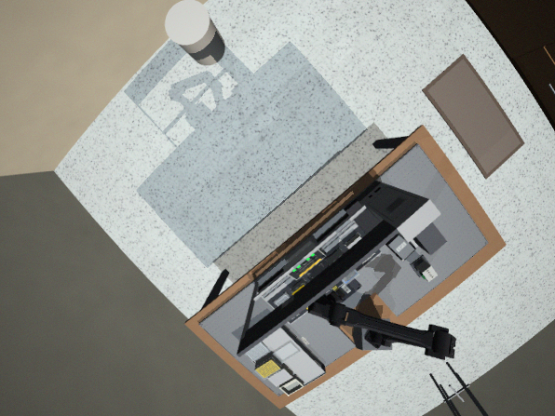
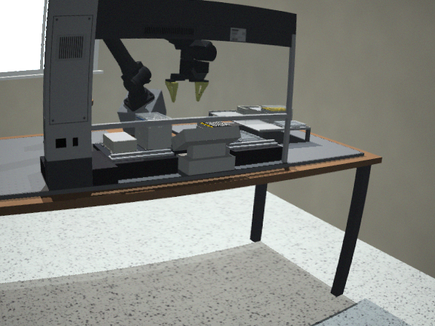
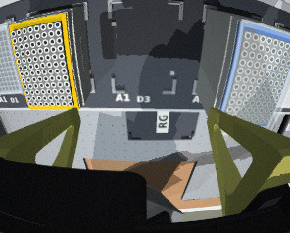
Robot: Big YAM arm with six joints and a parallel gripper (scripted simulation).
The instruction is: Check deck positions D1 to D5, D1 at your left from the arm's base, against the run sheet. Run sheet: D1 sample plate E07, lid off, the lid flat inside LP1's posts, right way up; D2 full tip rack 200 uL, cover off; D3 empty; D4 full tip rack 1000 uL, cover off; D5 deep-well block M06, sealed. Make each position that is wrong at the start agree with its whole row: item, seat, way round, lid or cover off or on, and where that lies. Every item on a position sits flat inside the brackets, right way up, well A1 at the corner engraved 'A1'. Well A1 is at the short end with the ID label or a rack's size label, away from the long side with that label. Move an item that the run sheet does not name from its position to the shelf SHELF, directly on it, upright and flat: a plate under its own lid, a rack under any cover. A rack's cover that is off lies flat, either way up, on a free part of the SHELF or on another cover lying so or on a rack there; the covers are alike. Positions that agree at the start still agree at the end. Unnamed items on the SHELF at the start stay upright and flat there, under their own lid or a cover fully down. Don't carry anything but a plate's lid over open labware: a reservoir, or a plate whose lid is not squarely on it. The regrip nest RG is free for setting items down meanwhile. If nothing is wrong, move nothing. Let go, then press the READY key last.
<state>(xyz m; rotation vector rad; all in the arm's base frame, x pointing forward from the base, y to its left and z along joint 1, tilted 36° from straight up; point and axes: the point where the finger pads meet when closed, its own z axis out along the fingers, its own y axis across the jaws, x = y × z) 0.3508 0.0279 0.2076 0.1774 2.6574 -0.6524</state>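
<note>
My gripper (image 3: 143, 114) is open and empty, high above the deck and over the regrip nest RG (image 3: 163, 122). It also shows in the exterior view (image 2: 186, 91) under the black gantry. Straight ahead in the wrist view, position D3 (image 3: 144, 51) is bare inside its brackets, with 'A1' engraved at its near left corner. To its left stands a yellow-rimmed tip rack (image 3: 43, 63), cover off. To its right stands a blue-rimmed tip rack (image 3: 259, 71), cover on. At the far left edge a grey plate (image 3: 5, 63) is partly seen. D5 is out of the wrist view.
The shelf (image 2: 266, 121) at the right end of the table carries several flat items, one a yellow-topped rack (image 2: 274, 107). A white block (image 2: 120, 141) and a taller box (image 2: 153, 132) stand on the deck's left end. The gantry's beam (image 2: 197, 21) runs overhead.
</note>
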